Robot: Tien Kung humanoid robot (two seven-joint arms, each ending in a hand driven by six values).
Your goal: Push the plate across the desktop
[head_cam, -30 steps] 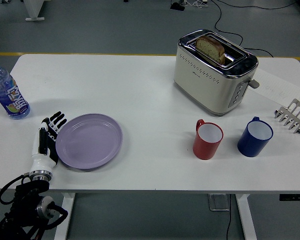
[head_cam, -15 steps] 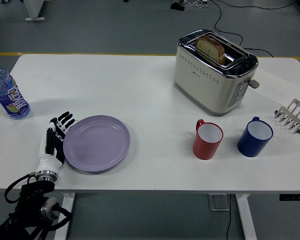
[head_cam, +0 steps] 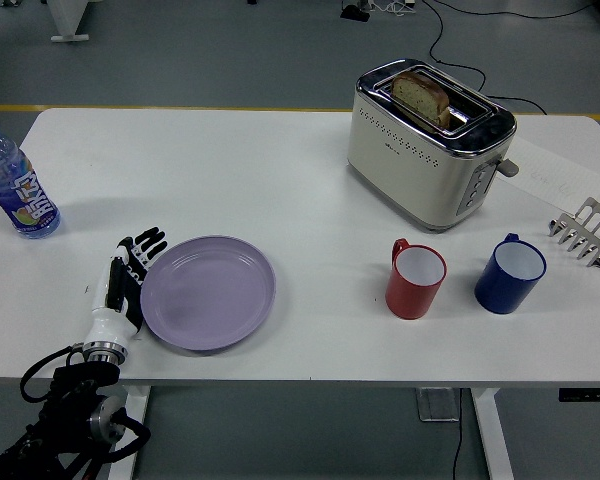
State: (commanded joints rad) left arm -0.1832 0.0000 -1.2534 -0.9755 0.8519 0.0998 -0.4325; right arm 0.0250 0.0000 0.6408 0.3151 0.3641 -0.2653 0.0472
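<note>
Lilac and round, the single plate (head_cam: 208,292) lies flat on the white table (head_cam: 280,180), in the near left part, close to the front edge. The left hand (head_cam: 128,283) rests edge-on against the plate's left rim, its fingers (head_cam: 145,243) straight and spread, grasping nothing. One blue-capped water bottle (head_cam: 12,184) stands upright at the far left, well apart from the plate. Right of the plate stand two mugs, one red mug (head_cam: 416,279) and one blue mug (head_cam: 510,273). Behind them sits one cream toaster (head_cam: 428,142) holding one bread slice (head_cam: 423,97). One metal rack (head_cam: 586,232) lies at the right edge.
</note>
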